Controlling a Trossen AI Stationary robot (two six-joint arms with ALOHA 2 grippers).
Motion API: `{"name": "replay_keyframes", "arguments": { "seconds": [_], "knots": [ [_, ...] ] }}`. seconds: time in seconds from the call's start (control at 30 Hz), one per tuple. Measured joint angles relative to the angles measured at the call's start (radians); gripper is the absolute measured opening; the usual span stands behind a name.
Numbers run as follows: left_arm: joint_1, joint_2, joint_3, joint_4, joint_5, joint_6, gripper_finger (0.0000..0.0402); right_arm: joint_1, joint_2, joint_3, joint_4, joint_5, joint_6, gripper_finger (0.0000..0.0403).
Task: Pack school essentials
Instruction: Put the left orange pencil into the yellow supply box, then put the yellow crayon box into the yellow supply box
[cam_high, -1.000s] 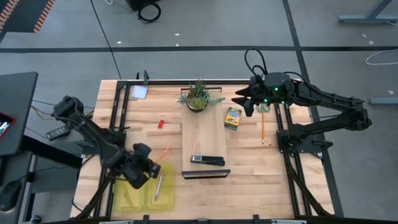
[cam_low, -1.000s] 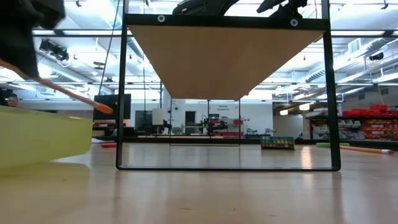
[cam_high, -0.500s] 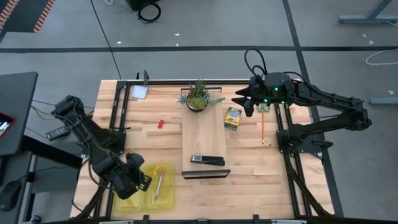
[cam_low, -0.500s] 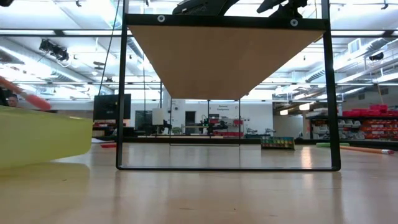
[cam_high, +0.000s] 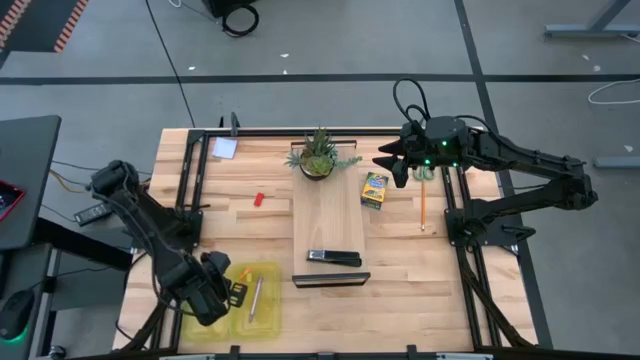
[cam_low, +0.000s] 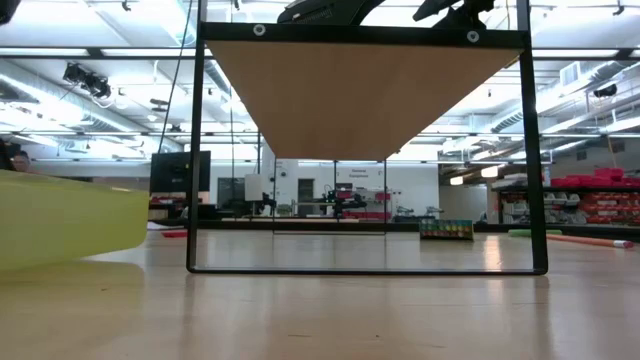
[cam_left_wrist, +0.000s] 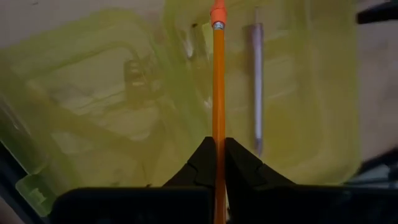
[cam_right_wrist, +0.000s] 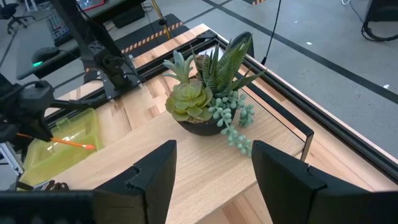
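The left gripper (cam_left_wrist: 219, 163) is clenched on an orange pencil (cam_left_wrist: 217, 93), whose eraser end points ahead of the fingers, over the open yellow-green case (cam_high: 262, 322) directly beneath it. One grey pen (cam_left_wrist: 257, 81) already lies in the compartment just beside the pencil's line, so packing appears to be at an early stage: one item in, a second held above the case and not yet let go.

The right gripper (cam_high: 407, 163) hangs far across the table from the case, its fingers parted and holding nothing, with the potted plant (cam_right_wrist: 208, 99) in front of it. Just beside it lie the crayon box (cam_high: 374, 189) and a thin pencil (cam_high: 423, 207). Well away from both grippers, the red eraser (cam_high: 258, 199) and the pale note pad (cam_high: 224, 148) lie on the table. By this showing, most essentials are left to pack.
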Motion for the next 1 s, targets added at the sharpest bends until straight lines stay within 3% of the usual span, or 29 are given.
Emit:
{"name": "replay_keyframes", "arguments": {
  "seconds": [0.33, 0.53, 0.8, 1.0],
  "knots": [
    [0.025, 0.069, 0.0, 0.056, 0.004, -0.001, 0.0025, 0.0, 0.0, 0.0, 0.0, 0.0, 0.0, 0.0216],
    [0.055, 0.119, 0.0, 0.129, 0.004, 0.014, 0.007, 0.0, 0.0, 0.0, 0.0, 0.0, 0.0, 0.0216],
    [0.088, 0.14, 0.0, 0.187, -0.003, 0.04, 0.0167, 0.0, 0.0, 0.0, 0.0, 0.0, -0.003, 0.0216],
    [0.09, 0.16, 0.0, 0.199, -0.143, 0.1, 0.0185, 0.0, 0.0, 0.0, 0.0, 0.0, -0.007, 0.0216]
  ]
}}
